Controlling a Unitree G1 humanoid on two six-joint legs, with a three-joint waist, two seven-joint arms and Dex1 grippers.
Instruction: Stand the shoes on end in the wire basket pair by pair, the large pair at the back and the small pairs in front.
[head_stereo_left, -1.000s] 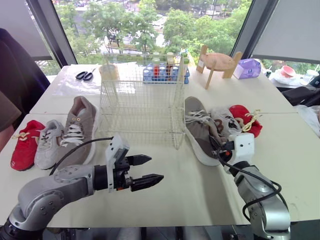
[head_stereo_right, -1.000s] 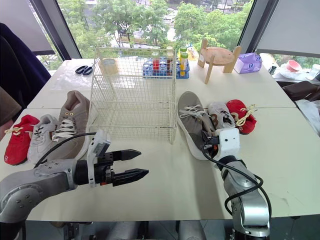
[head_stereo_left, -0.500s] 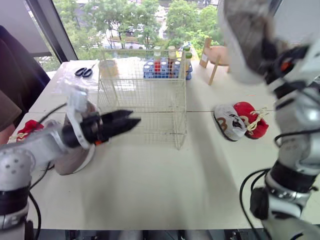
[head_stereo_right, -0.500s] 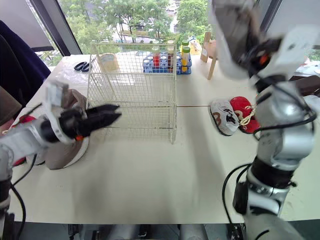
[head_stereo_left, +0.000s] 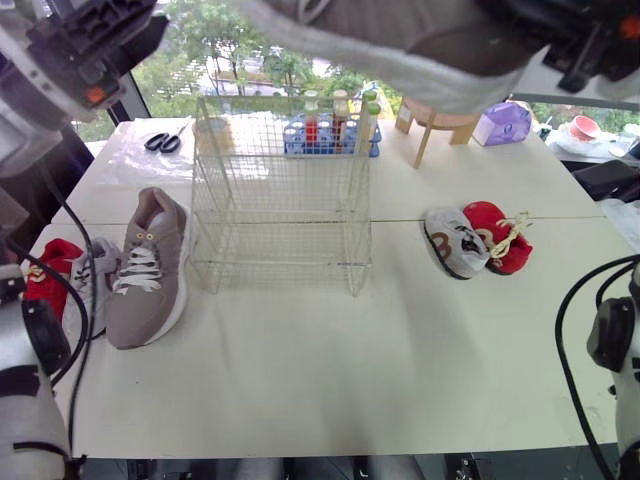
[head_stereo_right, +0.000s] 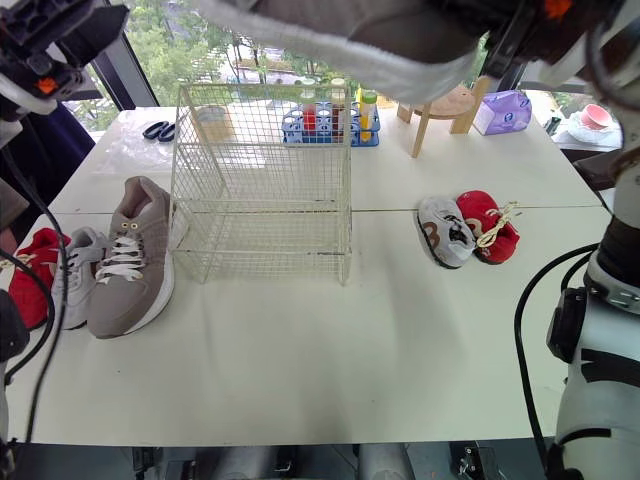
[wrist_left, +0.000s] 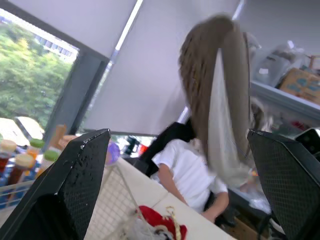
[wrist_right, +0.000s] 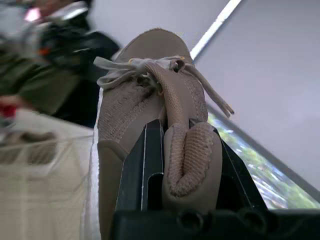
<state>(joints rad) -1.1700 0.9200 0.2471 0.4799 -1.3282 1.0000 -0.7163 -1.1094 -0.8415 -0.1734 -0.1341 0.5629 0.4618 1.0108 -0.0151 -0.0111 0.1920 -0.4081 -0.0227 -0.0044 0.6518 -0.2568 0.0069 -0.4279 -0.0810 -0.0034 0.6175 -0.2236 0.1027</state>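
Observation:
My right gripper (wrist_right: 190, 165) is shut on the heel collar of a large taupe shoe (head_stereo_left: 400, 45), held high above the wire basket (head_stereo_left: 285, 190). The basket stands empty mid-table. The other large taupe shoe (head_stereo_left: 145, 270) lies left of the basket, with a small grey shoe (head_stereo_left: 95, 280) and a small red shoe (head_stereo_left: 45, 270) beside it. Right of the basket lie another small grey shoe (head_stereo_left: 455, 242) and a red one (head_stereo_left: 497, 235). Raised at the upper left, my left gripper (head_stereo_left: 95, 45) is open and holds nothing; its wrist view faces the lifted shoe (wrist_left: 215, 115).
Behind the basket are scissors (head_stereo_left: 160, 140), a blue crate of bottles (head_stereo_left: 330, 130), a wooden stand (head_stereo_left: 430, 125) and a purple pack (head_stereo_left: 505, 125). A person in a white shirt (wrist_left: 190, 175) sits beyond the table. The table's front edge is bare.
My right gripper has taken the large shoe off the table and carried it up over the basket. The left arm has swung up and to the left, still open.

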